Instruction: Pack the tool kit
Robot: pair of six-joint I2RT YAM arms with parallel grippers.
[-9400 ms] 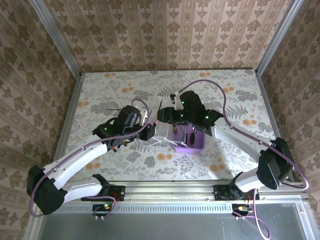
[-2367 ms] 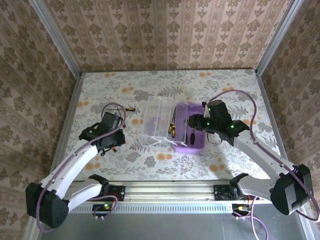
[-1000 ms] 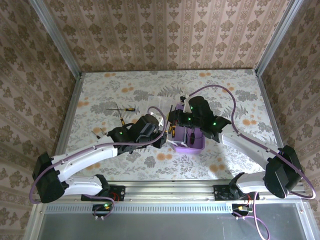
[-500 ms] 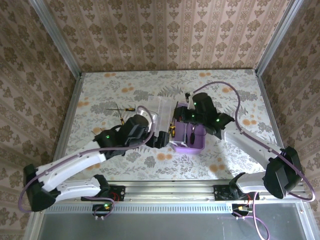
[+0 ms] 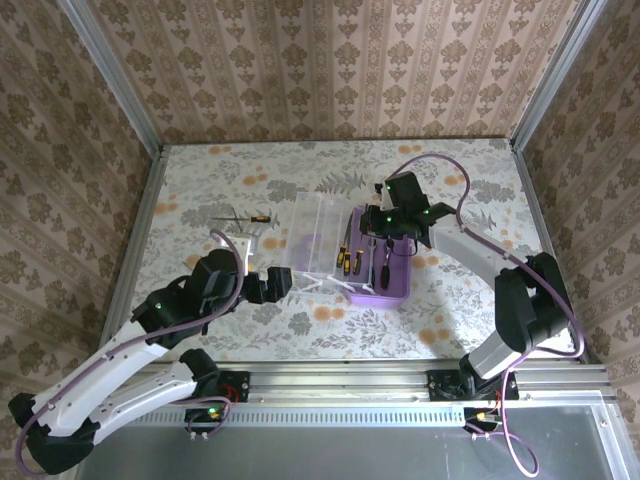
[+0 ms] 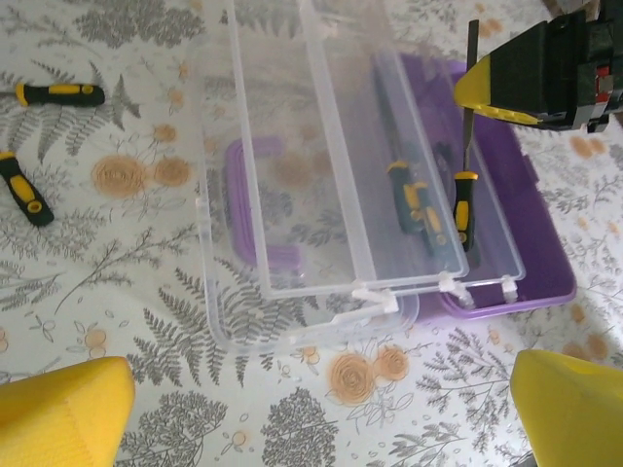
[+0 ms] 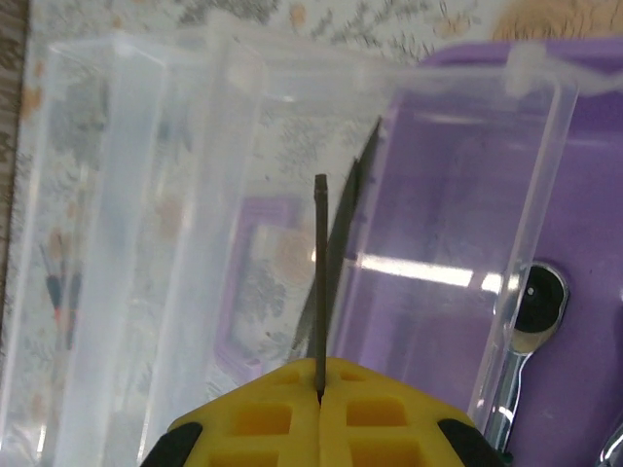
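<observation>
The right fingers (image 7: 319, 397) are pressing fully together on a thin dark shaft (image 7: 319, 282), which I am judging to be a screwdriver blade; its handle I cannot make out. The shaft is sticking straight out beyond those fingers, over the place where the purple box (image 7: 604, 146) is meeting its clear lid (image 7: 146, 243).

The left fingers (image 5: 273, 283) are standing spread as wide as they go and are gripping nothing. The lid is lying open just ahead of them; the box is sitting beyond it, below the right fingers. Some packed screwdrivers (image 6: 404, 195) are lying inside the box; two loose screwdrivers (image 6: 58, 94) are waiting on the counter (image 6: 127, 292), off to the left of the left fingers.

The danger, as I am judging it, is coming from the grip; the right fingers are pinching a narrow round part, so the shaft could be swinging or sliding between them. If the shaft is dropping from here, it may be striking the lid's edge and falling outside the box; or it may be landing across the packed screwdrivers, so that the lid is not closing. The left fingers, so wide and so near the lid, may also be pushing the whole box aside.
</observation>
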